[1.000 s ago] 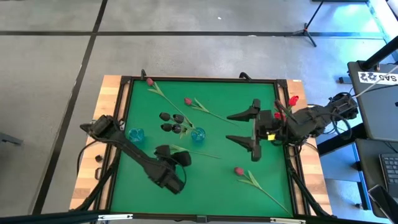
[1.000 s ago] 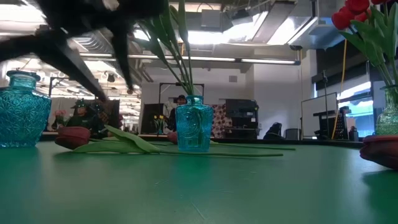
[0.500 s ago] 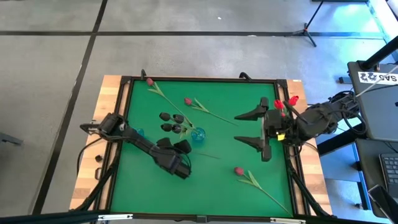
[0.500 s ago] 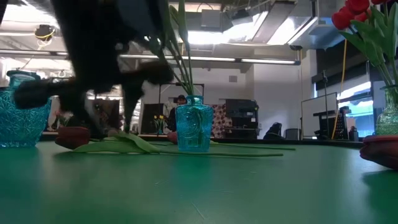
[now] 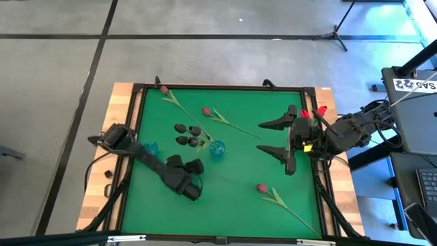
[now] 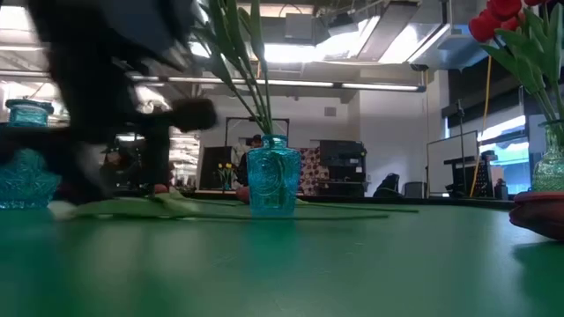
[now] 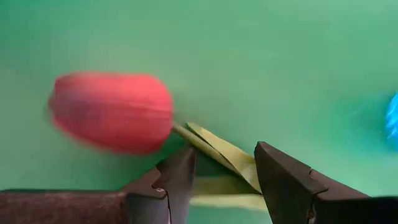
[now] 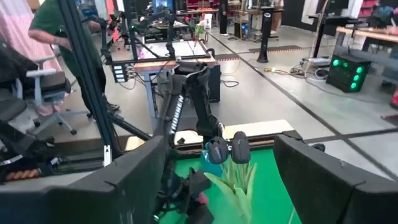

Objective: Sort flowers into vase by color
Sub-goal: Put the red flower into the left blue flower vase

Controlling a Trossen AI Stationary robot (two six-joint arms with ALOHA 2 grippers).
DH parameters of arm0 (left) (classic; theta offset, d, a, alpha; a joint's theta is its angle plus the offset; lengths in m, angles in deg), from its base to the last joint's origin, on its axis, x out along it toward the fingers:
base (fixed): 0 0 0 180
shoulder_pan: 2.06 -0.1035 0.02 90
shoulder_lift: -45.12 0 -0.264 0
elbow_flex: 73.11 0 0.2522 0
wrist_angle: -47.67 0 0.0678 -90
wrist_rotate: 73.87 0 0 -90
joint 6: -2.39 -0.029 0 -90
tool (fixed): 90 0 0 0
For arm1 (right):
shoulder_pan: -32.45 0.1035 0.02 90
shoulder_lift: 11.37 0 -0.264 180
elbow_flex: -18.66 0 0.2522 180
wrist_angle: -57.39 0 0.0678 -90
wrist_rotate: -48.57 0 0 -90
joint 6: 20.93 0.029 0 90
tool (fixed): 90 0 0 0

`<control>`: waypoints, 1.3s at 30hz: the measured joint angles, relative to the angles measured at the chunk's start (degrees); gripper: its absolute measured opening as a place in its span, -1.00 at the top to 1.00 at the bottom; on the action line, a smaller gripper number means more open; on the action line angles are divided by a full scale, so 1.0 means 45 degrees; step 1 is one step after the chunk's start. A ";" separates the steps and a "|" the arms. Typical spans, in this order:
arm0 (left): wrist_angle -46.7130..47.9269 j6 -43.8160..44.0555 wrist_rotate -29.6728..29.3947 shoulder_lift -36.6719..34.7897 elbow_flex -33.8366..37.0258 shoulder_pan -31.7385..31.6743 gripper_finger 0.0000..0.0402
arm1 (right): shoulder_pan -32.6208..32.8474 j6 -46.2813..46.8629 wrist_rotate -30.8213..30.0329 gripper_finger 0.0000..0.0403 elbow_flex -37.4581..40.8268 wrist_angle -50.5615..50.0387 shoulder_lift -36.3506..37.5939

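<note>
Green table felt (image 5: 232, 157) is occupied by the left gripper (image 7: 224, 171), jaws parted astride a red tulip's stem (image 7: 214, 146), ungripped; closing is judged next, while the right gripper (image 5: 287, 140) is held open, empty.

Close over the green table top (image 7: 298, 56), the left gripper (image 7: 225, 168) holds its two dark fingers (image 7: 177, 180) spread, with a gap between them. A tulip's green stem and narrow leaves (image 7: 224, 155) run through that gap, just ahead of the fingertips. The pinkish-red bud (image 7: 112, 112) lies past one finger, blurred. A sliver of something blue (image 7: 392, 118) shows beyond the other finger.
</note>
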 joint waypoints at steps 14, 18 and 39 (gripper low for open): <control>0.0345 -0.0091 0.0656 -0.1400 -0.0014 0.3202 0.19 | 0.0000 0.0591 -0.0124 -0.48 0.0005 -0.0021 -0.0005; -0.0117 -0.0051 0.0104 -0.1400 -0.0014 0.2259 0.19 | 0.0000 0.0590 -0.0423 -0.48 0.0005 -0.0014 -0.0005; -0.1586 0.0135 0.0866 -0.1334 0.1462 0.1207 0.19 | 0.0000 0.2265 0.1232 -0.48 0.0015 -0.1446 -0.0005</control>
